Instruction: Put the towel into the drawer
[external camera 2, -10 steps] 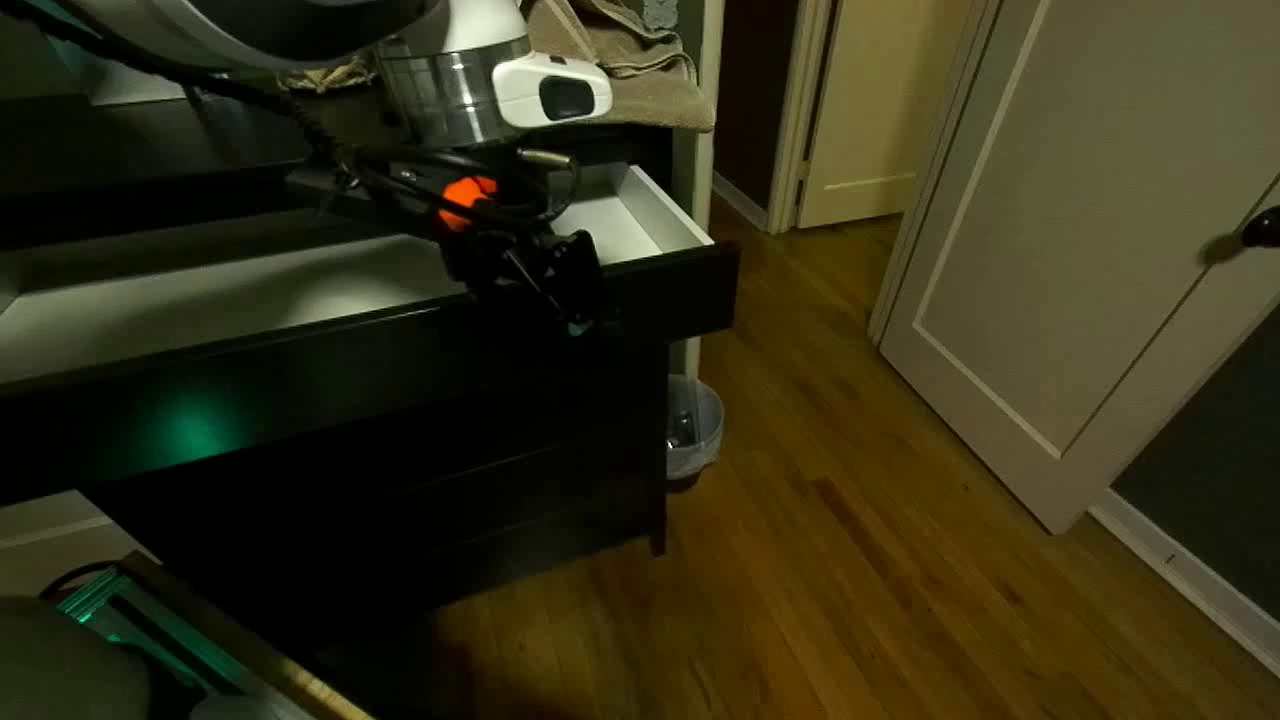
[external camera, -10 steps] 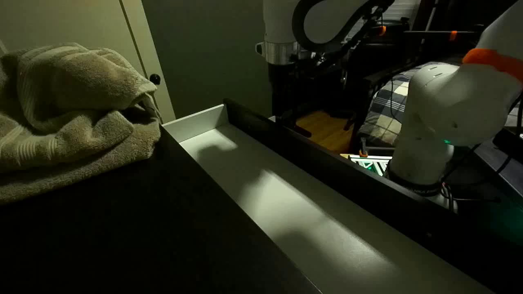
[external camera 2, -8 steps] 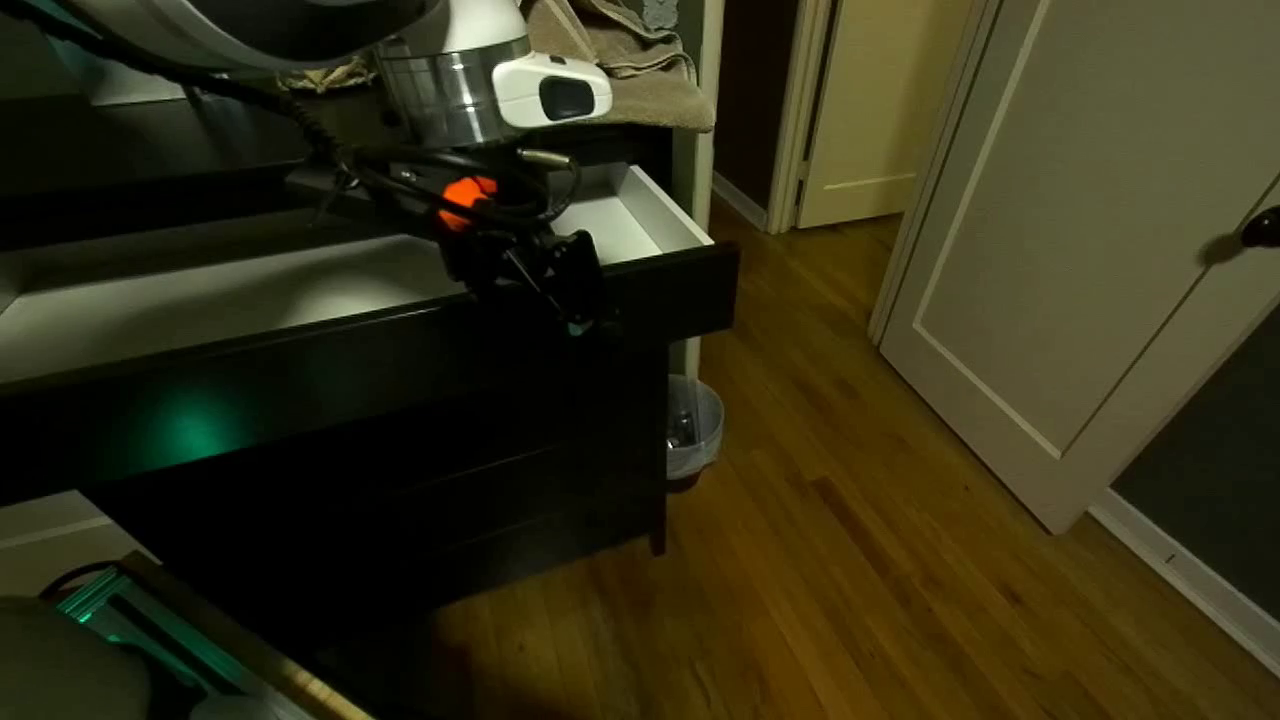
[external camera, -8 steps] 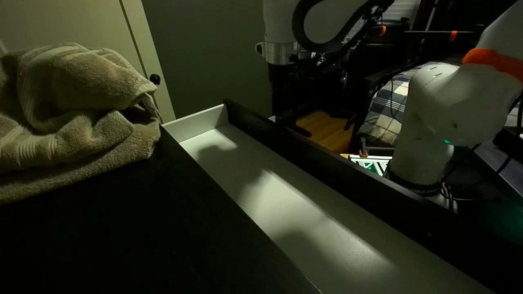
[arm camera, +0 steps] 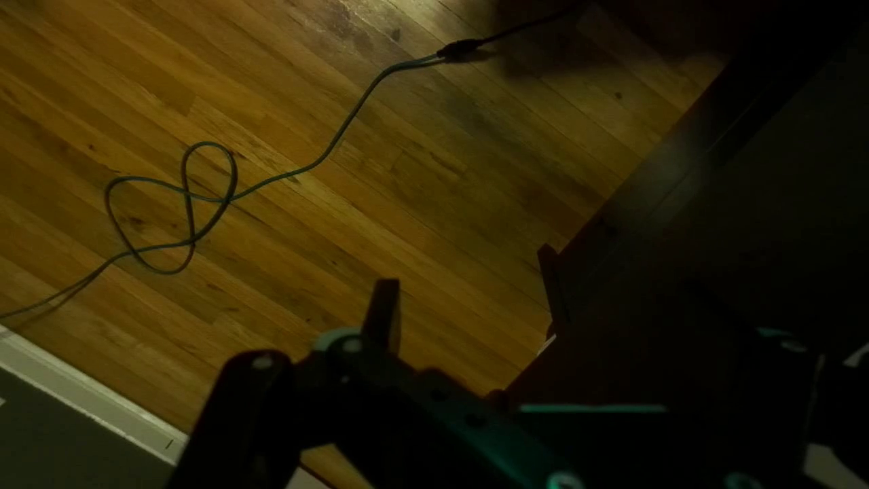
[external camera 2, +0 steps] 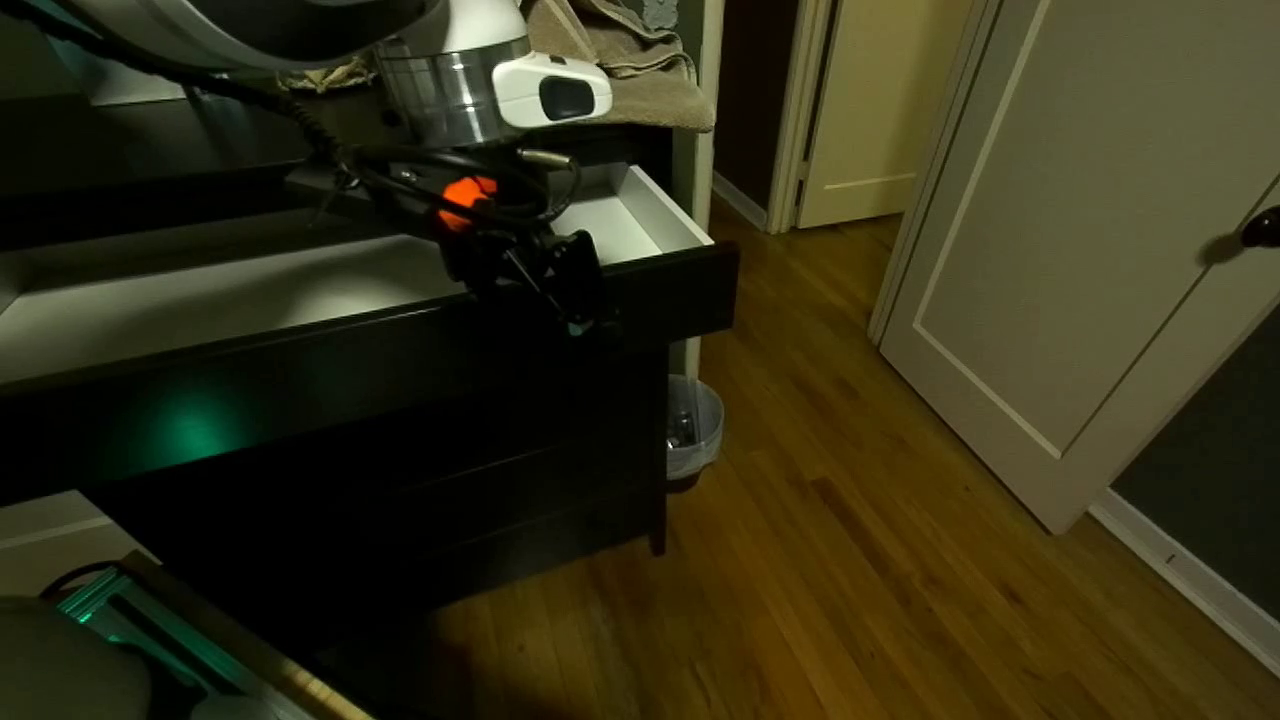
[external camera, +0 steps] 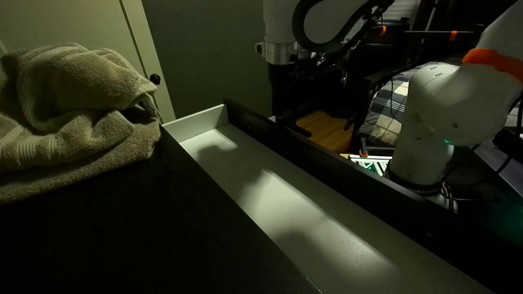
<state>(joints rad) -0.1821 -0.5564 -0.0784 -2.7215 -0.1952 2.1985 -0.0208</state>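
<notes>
A beige towel (external camera: 81,102) lies in a folded, bunched heap on top of the dark dresser (external camera: 163,228). It also shows partly behind the arm in an exterior view (external camera 2: 650,85). The dresser's top drawer (external camera: 282,200) is pulled open, with a white bottom and white side wall; it also shows in an exterior view (external camera 2: 240,290). My gripper (external camera 2: 560,300) hangs by the drawer's front panel near the towel end, apart from the towel. In the wrist view the gripper (arm camera: 553,292) is open with nothing between its fingers (arm camera: 383,312); its right finger is nearly lost in the dark.
The drawer's dark front panel (external camera: 327,163) rises between arm and drawer interior. A lined trash bin (external camera 2: 695,430) stands beside the dresser. A white door (external camera 2: 1060,250) stands at the right. A cable (arm camera: 271,180) lies looped on the wooden floor (arm camera: 421,204).
</notes>
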